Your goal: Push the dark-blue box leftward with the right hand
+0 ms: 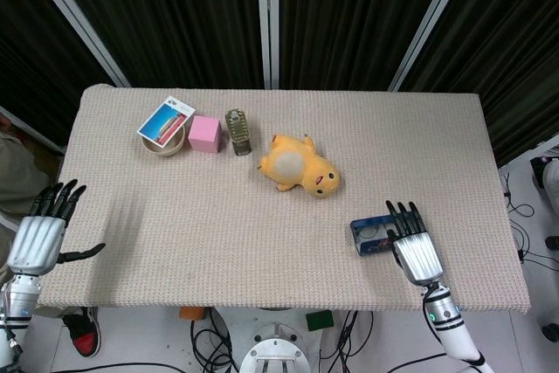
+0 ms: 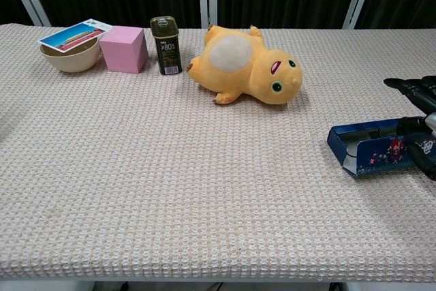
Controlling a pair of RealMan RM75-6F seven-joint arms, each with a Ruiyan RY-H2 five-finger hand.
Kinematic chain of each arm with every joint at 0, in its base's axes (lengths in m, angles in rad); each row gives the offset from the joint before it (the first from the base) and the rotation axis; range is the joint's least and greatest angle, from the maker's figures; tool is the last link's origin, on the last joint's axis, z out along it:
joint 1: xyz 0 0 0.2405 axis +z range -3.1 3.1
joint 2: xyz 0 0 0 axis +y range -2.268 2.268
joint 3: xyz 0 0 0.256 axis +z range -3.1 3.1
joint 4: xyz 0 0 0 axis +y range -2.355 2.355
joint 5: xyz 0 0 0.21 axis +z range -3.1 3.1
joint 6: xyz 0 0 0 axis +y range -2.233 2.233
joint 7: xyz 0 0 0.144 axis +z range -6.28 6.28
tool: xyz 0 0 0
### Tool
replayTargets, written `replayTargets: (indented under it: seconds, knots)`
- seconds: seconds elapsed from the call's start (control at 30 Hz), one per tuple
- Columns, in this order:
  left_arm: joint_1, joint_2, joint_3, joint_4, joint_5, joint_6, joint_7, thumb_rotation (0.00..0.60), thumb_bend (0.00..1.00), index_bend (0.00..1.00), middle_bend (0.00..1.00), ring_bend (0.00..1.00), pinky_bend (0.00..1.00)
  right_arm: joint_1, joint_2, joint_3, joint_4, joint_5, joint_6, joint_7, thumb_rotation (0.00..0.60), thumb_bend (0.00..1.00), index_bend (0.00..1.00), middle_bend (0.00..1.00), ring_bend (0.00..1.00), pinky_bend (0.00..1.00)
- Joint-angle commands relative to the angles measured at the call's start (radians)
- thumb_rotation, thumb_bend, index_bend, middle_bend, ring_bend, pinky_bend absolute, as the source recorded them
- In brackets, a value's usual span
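The dark-blue box (image 1: 374, 235) lies flat on the table (image 1: 218, 216), near the front edge and toward the right end. To the left of the fingertips (image 1: 402, 212) of the right hand (image 1: 414, 246), an uninterrupted strip of bare woven cloth extends along the front of the table to the left end. Beyond the fingertips, and apart from them, lies the yellow plush duck (image 1: 297, 165).

The right hand lies palm-down with the index finger bent down toward the thumb and the other fingers extended, pointing away from the robot. The fingers rest over the right-hand end of the box. The index finger and thumb are curled round its near wall. In the chest view the dark fingers (image 2: 415, 125) overlap the right end of the box (image 2: 371, 149) (the frame edge cuts off the rest of the hand, so the exact contact cannot be determined).

The box's long axis runs left to right, roughly parallel to the front edge of the table, and crosswise to the fingers. Its free end points left.

The left hand (image 1: 39, 233) is beside the left end of the table, off the cloth, with the fingers extended, slightly spread and holding nothing.
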Motion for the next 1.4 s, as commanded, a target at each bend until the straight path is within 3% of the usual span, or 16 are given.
replayTargets:
  seconds: [0.03, 0.53, 1.4]
  knots:
    - [0.0, 0.0, 0.0, -0.001, 0.0, -0.001, 0.001, 0.364, 0.03, 0.06, 0.0, 0.0, 0.07, 0.007, 0.002, 0.007, -0.005, -0.003, -0.001, -0.001, 0.6, 0.57, 0.76, 0.0, 0.0, 0.0]
    - [-0.008, 0.005, -0.002, -0.007, -0.017, -0.027, 0.012, 0.362, 0.03, 0.07, 0.0, 0.0, 0.07, 0.094, -0.04, 0.092, 0.027, 0.043, -0.069, 0.013, 0.6, 0.57, 0.76, 0.0, 0.0, 0.0]
    - [-0.011, 0.006, -0.003, -0.005, -0.035, -0.047, 0.019, 0.364, 0.03, 0.07, 0.0, 0.0, 0.07, 0.168, -0.139, 0.118, 0.186, 0.079, -0.107, 0.04, 0.6, 0.55, 0.75, 0.0, 0.0, 0.0]
